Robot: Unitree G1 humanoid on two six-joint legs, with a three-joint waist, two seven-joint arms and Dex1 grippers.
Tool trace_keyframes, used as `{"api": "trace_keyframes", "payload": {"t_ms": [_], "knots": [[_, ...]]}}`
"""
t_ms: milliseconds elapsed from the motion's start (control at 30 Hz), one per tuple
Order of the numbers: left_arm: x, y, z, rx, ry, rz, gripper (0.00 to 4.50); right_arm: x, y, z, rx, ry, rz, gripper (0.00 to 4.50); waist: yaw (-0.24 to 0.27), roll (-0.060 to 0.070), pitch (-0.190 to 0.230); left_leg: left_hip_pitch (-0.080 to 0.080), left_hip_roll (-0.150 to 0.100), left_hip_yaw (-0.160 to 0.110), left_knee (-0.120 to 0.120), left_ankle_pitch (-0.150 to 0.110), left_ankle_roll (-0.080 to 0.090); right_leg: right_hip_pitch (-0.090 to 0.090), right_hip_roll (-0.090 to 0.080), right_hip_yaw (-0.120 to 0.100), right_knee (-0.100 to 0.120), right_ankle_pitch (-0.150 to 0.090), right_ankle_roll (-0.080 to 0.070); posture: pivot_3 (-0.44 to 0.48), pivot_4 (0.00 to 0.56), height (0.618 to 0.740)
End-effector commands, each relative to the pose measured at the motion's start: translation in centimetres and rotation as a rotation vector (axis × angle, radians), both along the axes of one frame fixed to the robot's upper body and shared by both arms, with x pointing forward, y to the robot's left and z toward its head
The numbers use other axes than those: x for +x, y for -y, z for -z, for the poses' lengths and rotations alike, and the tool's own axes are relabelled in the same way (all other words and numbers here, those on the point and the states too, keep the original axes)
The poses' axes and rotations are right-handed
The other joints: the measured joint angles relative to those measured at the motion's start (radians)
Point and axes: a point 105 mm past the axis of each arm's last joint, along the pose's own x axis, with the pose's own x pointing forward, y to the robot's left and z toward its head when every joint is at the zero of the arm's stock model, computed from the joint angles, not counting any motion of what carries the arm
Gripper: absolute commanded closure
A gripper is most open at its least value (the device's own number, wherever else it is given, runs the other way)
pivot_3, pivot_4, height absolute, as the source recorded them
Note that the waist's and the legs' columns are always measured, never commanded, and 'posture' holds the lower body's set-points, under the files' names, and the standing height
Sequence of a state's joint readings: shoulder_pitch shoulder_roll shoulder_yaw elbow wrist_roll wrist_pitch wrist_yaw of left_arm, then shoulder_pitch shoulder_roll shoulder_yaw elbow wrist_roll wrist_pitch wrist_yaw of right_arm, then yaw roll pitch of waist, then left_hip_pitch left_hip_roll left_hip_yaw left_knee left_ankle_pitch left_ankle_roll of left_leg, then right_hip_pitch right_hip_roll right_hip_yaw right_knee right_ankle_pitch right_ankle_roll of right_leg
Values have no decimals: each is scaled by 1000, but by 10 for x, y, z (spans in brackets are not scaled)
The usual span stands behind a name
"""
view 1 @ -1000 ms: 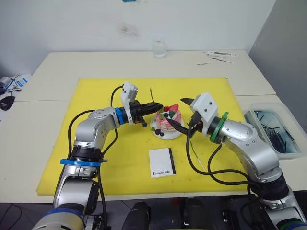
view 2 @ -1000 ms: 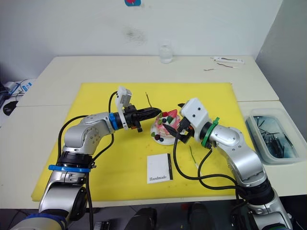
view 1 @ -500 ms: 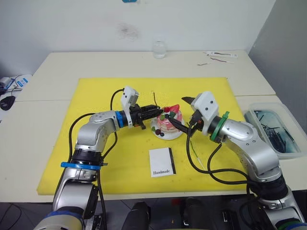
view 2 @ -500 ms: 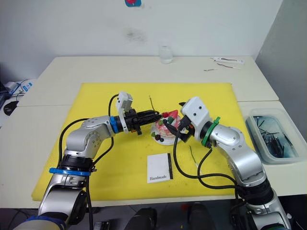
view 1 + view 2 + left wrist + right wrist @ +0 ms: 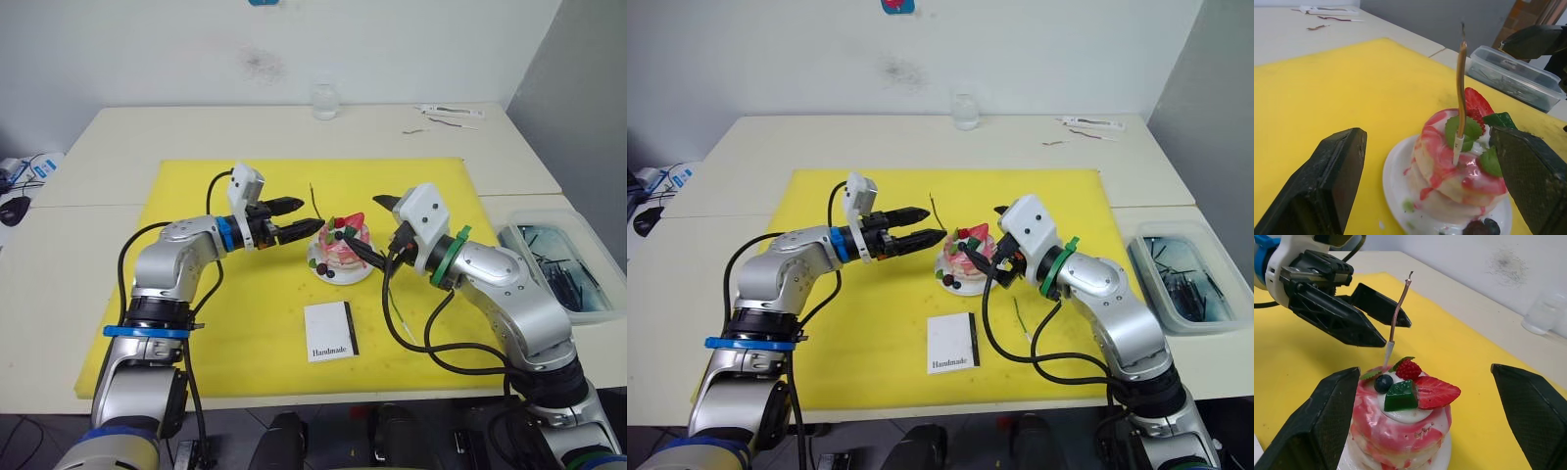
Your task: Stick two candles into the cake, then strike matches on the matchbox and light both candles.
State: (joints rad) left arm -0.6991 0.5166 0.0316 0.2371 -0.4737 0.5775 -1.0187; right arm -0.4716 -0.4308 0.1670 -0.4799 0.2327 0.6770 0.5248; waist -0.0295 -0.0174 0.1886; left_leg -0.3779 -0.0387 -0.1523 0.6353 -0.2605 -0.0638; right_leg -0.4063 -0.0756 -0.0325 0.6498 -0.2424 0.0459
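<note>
Left gripper gaped wide, empty, just left of one cake. One golden candle stood in it. One matchbox lay nearer. Right gripper spread open beside cake, empty. One green candle lay on the mat.

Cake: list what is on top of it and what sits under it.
On the cake: one golden candle stuck upright, a strawberry, green leaves, dark berries. Under it: a white plate; how deep the candle goes is hidden.
</note>
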Motion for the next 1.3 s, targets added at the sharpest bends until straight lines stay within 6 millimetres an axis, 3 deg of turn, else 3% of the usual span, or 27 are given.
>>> {"api": "trace_keyframes", "payload": {"t_ms": [33, 267, 433, 600, 800, 967, 1267, 1300], "knots": [[-16, -1, -22, 13, 74, 80, 35, -6, 13, -11, 29, 8, -1, 0, 1, 0, 0, 0, 0, 0, 0, 0, 0, 0, 0, 0, 0, 0, 0, 0, 150, 740], [-60, 3, -22, 192, 136, 322, 35, -44, 42, 31, -11, -241, -30, 0, 1, 0, 0, -1, 0, 1, 0, 0, 0, 0, 0, 1, -1, 0, 0, 0, 150, 740], [-93, 18, -23, 239, 200, 516, 35, -77, 55, 70, -49, -455, -24, 0, 2, 0, 0, 0, 0, 1, 0, -3, 5, 1, 0, 0, -1, -2, 3, 0, 150, 740], [-118, 27, -11, 331, 250, 698, 35, -85, 56, 89, -92, -569, -22, 0, 0, 0, 0, 1, 2, 3, 0, -2, 6, 2, 1, 2, 0, 1, 3, 0, 150, 740], [-117, 26, -8, 341, 258, 705, 35, -82, 58, 101, -136, -602, 26, 0, 1, 0, 0, 2, 5, 3, 0, 0, 9, 2, 4, 2, 0, 4, 3, 0, 150, 740], [-116, 27, -6, 333, 259, 700, 0, -81, 53, 100, -109, -615, 25, 1005, 0, 0, 0, 2, 5, 4, 0, 1, 9, 2, 4, 2, -1, 5, 3, 0, 150, 740], [-114, 27, -4, 332, 270, 693, 0, -77, 57, 95, -110, -610, 43, 4290, 1, 0, 0, 2, 5, 5, 0, 1, 9, 2, 5, 3, -2, 5, 3, 0, 150, 740], [-114, 28, -4, 331, 272, 693, 0, -77, 58, 94, -109, -609, 44, 4481, 1, 0, 0, 2, 5, 5, 0, 1, 9, 2, 5, 3, -2, 5, 3, 0, 150, 740]]}}
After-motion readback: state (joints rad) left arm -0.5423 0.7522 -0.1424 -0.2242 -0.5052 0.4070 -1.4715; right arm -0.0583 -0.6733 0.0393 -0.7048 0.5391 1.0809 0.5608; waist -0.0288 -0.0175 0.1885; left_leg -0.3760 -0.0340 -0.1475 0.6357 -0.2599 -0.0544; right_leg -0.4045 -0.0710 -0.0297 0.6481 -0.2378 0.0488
